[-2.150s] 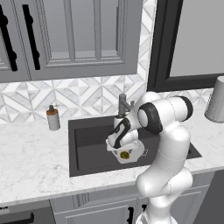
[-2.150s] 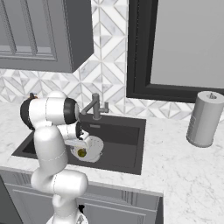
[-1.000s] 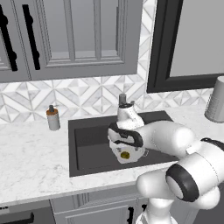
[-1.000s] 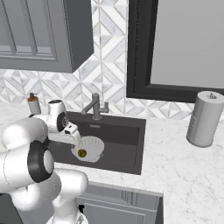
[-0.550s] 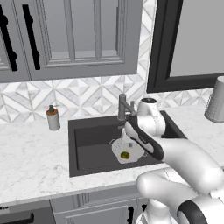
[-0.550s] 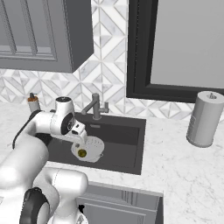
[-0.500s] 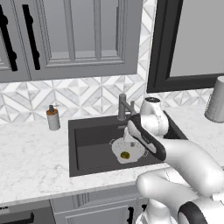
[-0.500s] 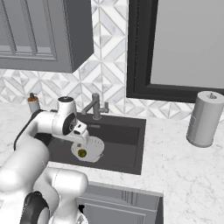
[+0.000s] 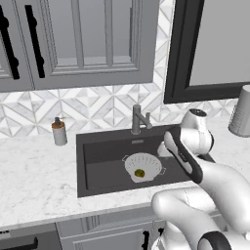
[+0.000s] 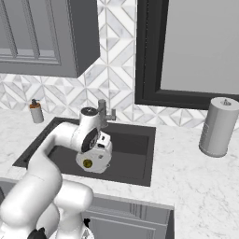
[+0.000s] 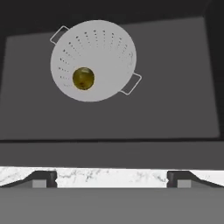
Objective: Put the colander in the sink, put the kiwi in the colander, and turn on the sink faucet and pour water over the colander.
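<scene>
Left base view: the colander (image 9: 143,166) sits on the floor of the sink (image 9: 97,168), near its middle, with the kiwi (image 9: 139,173) lying inside the bowl. The sink faucet (image 9: 137,118) stands upright at the far rim of the basin, its spout angled to the right. A soap bottle (image 9: 59,132) stands on the bench (image 9: 34,176) left of the sink, and a grey canister (image 9: 240,113) stands at the far right. Compared with half a second ago, the colander and kiwi lie as they did, while the arm's wrist has swung from above the colander to the right edge of the basin, so the whole bowl is now uncovered.

Right base view: the wrist hangs over the near part of the sink (image 10: 135,158), and the colander (image 10: 98,161) shows just beneath it, partly covered, with the kiwi (image 10: 87,163) in it. The faucet (image 10: 103,112) rises just behind the wrist, nearer to it than half a second ago. The soap bottle (image 10: 36,111) is at far left and the canister (image 10: 217,126) at right on the bench (image 10: 196,172).

Hand view: the end effector (image 11: 112,179) has its fingers (image 11: 43,178) spread wide and holds nothing; they hang over the marble rim. Beyond them lies the dark sink (image 11: 166,96) floor, with the colander (image 11: 97,57) well apart from the fingers and the kiwi (image 11: 83,78) resting left of the bowl's middle.
</scene>
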